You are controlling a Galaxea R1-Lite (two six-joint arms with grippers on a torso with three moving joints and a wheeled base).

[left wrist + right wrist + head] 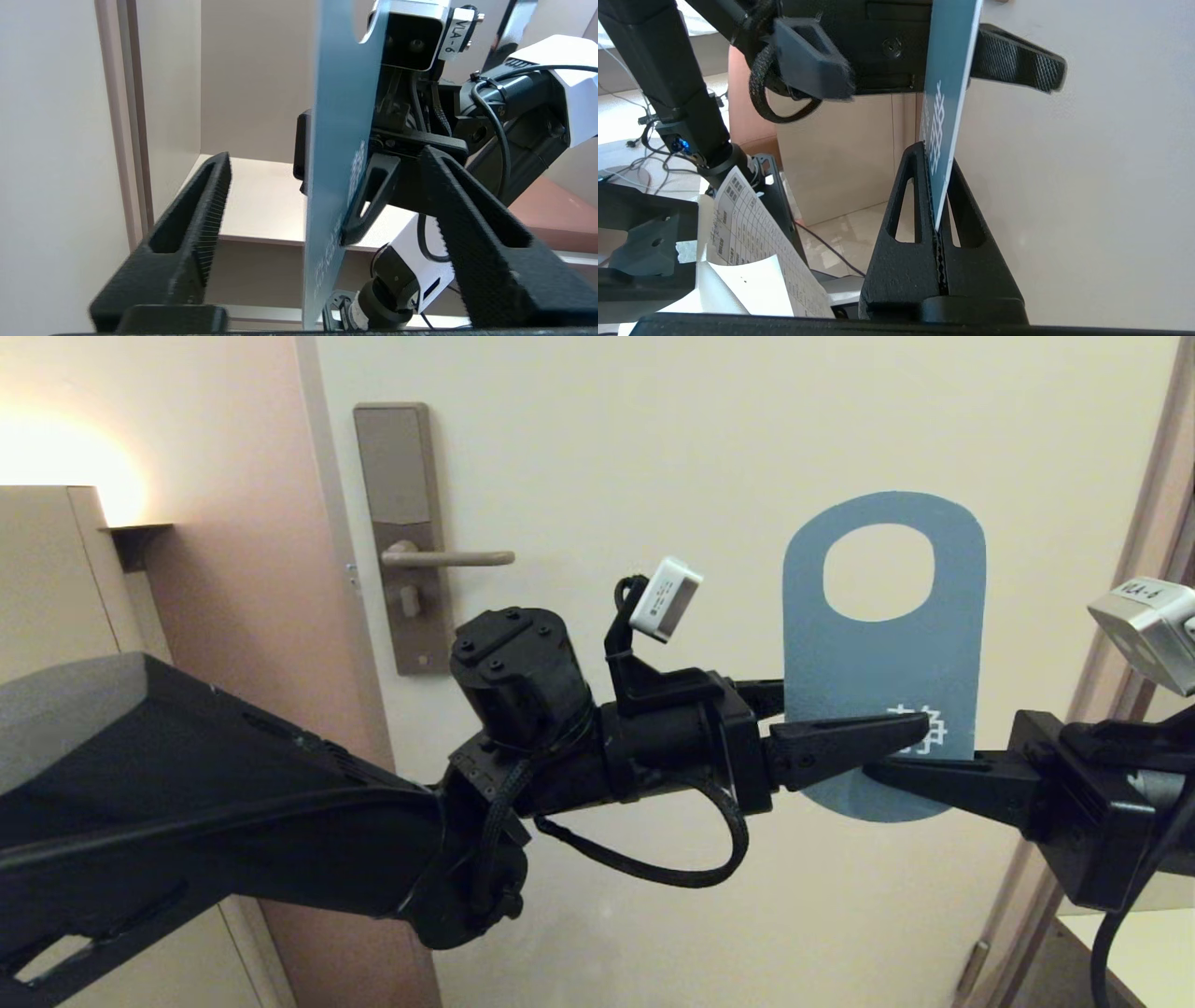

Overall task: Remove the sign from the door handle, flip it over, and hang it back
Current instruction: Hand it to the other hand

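- While the sign [882, 658] is hanging in mid-air in front of the door [709, 420], off the door handle [446, 558], the right pincer [920, 773] is clamping its lower edge, fingers closed tight on the card.
- Reaching in from the left, the left pincer [854, 723] is standing open; in its wrist view one finger is lying on each side of the card without touching it, so only the right arm is carrying the sign.
- Standing upright, the sign is keeping its long axis vertical, with the round hole at the top and its blue face with white lettering turned toward the head camera.
- Lying well off to the sign's left, the handle is running level, its free tip pointing toward the sign.
- Judging by this, the hanging move is depending on carrying the hole sideways to that tip, and the right arm, though farther from the handle, is the one holding the card.
- Hidden from view are the sign's other face and most of its lettering, which the pincers are covering; which side faced out originally cannot be told.
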